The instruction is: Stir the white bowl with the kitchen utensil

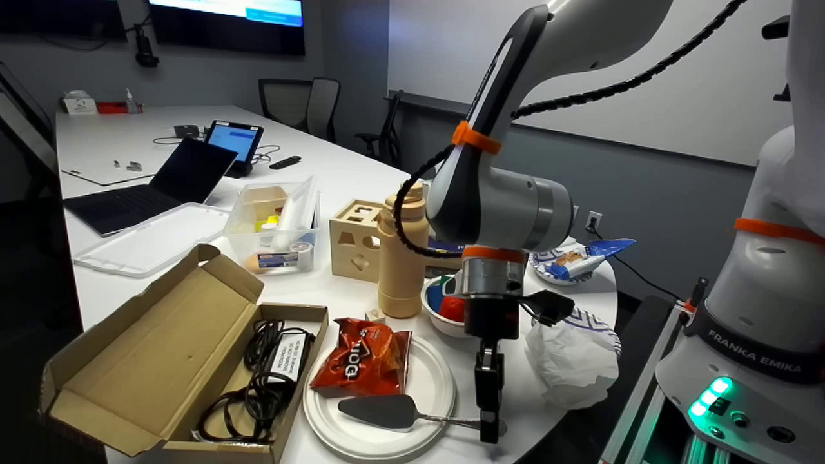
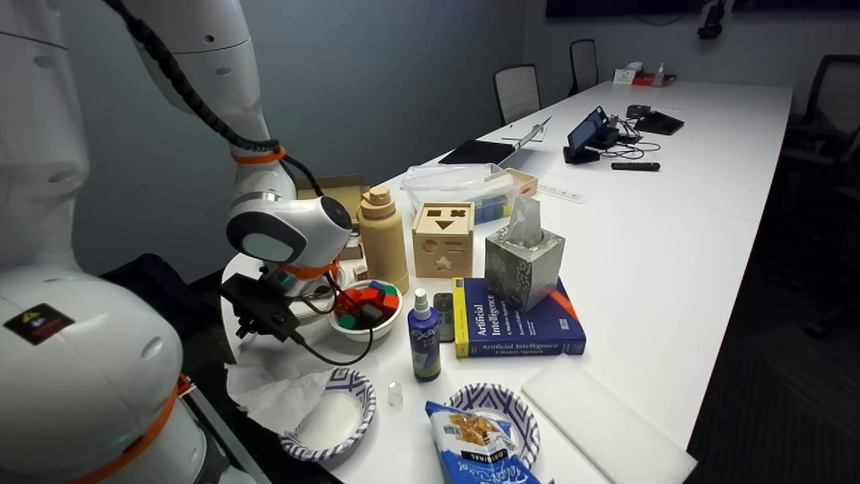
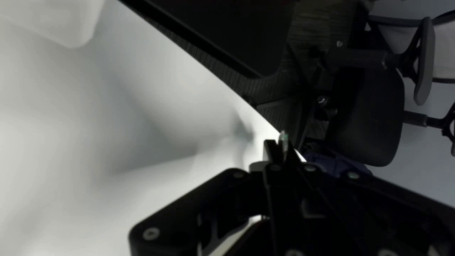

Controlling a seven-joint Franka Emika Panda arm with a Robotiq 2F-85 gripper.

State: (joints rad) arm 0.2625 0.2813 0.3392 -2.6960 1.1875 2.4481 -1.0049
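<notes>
Spatula [image 1: 380,410], handle [image 1: 449,421] tight in the gripper [image 1: 490,427]

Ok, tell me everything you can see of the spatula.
The spatula has a broad, flat, dark-grey head and a slim, silvery, metal-looking handle. The head lies over the white plate, beside the red snack bag; contact with the bag is unclear. The handle crosses the plate's rim to the fingers, which look shut on it near its end.
</notes>
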